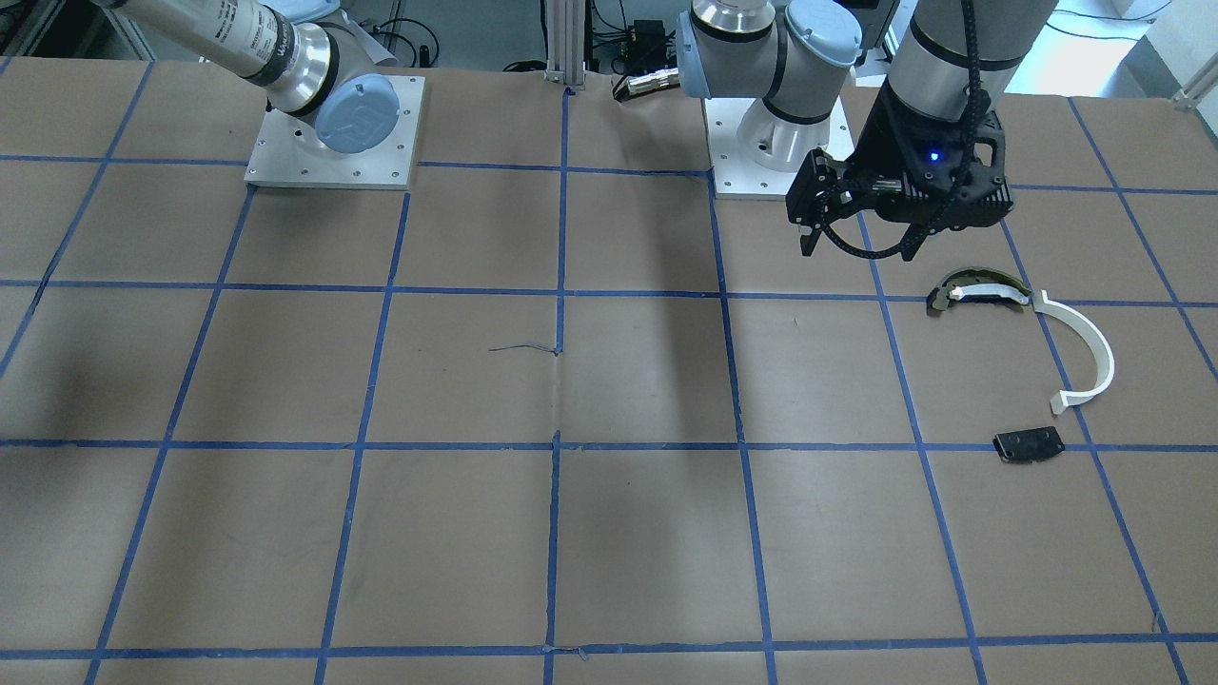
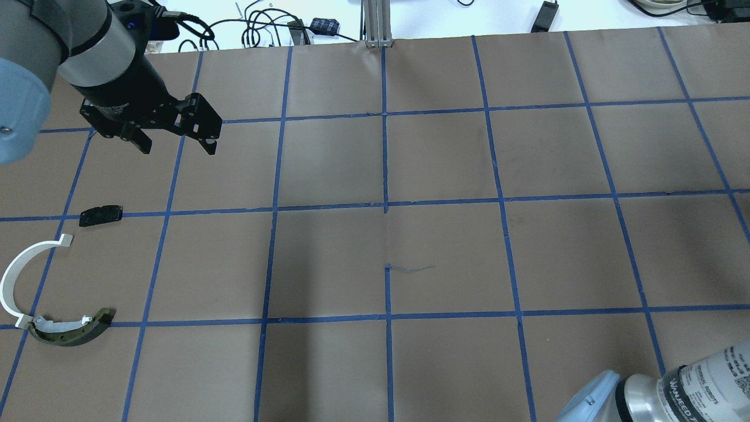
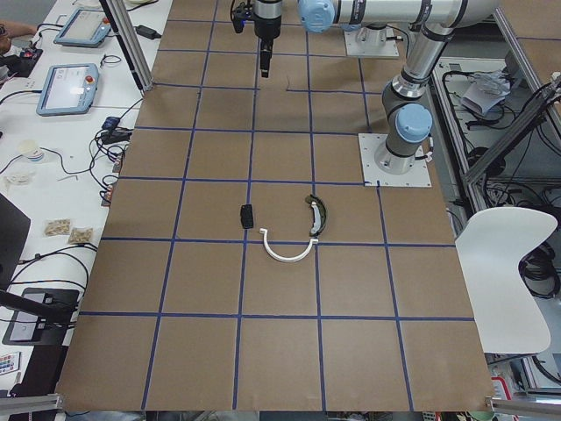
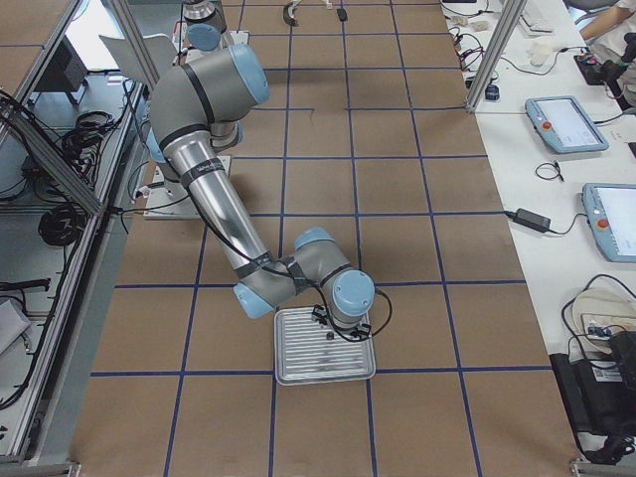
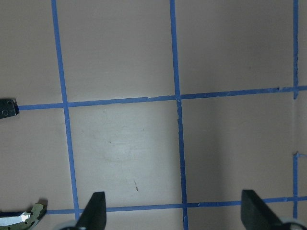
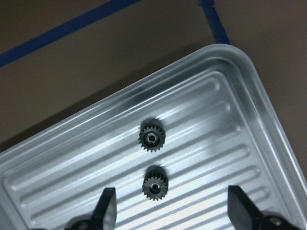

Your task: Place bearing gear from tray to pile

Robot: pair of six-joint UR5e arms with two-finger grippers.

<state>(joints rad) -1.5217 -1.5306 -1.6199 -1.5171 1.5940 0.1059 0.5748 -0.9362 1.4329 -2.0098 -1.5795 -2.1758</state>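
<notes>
Two small dark bearing gears (image 6: pixel 152 138) (image 6: pixel 154 182) lie in the ribbed metal tray (image 6: pixel 225 91), which also shows in the exterior right view (image 4: pixel 290 374). My right gripper (image 6: pixel 172 213) is open and empty, just above the tray with the gears in front of its fingers. The pile lies on my left side: a white half-ring arc (image 2: pixel 12 281), a dark curved piece with cream strip (image 2: pixel 70 331) and a flat black plate (image 2: pixel 101 215). My left gripper (image 2: pixel 176 140) is open and empty, hovering high beyond the pile.
Brown paper with a blue tape grid covers the table (image 2: pixel 387 234). Both arm base plates (image 1: pixel 333 133) (image 1: pixel 761 152) stand at the robot's edge. Tablets and cables (image 4: pixel 561 119) lie on a side bench beyond the table edge.
</notes>
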